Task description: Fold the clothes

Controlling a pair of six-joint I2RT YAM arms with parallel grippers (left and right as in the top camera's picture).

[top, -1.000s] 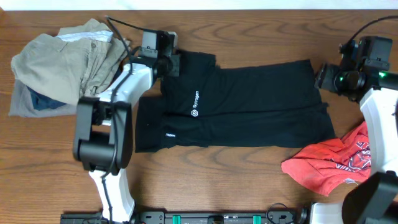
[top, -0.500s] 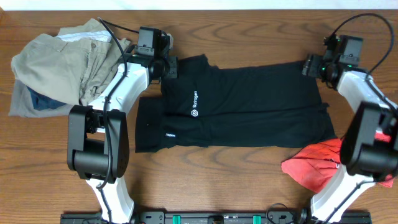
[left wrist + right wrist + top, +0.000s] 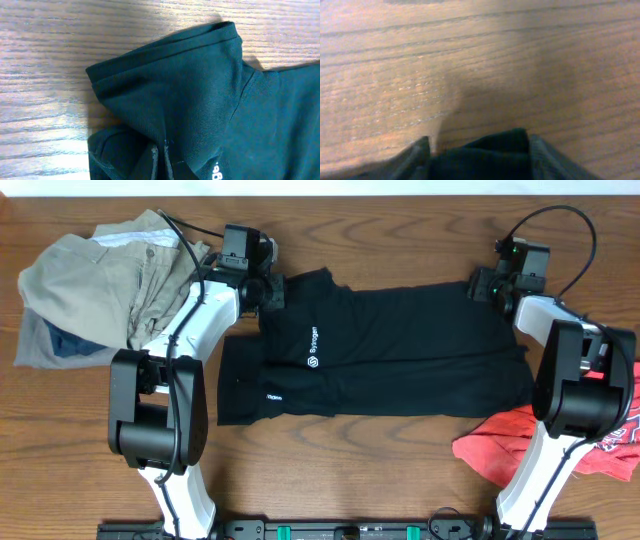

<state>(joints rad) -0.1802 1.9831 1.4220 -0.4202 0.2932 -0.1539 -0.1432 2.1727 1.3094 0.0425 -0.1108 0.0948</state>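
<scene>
Two far corners of the black shirt point(image 3: 400, 350) are attended: the left gripper point(image 3: 270, 288) is pinched shut on cloth beneath it; the right gripper point(image 3: 480, 285) has its fingers apart, hem between them. A shallow bite there could slip free mid-fold.
</scene>
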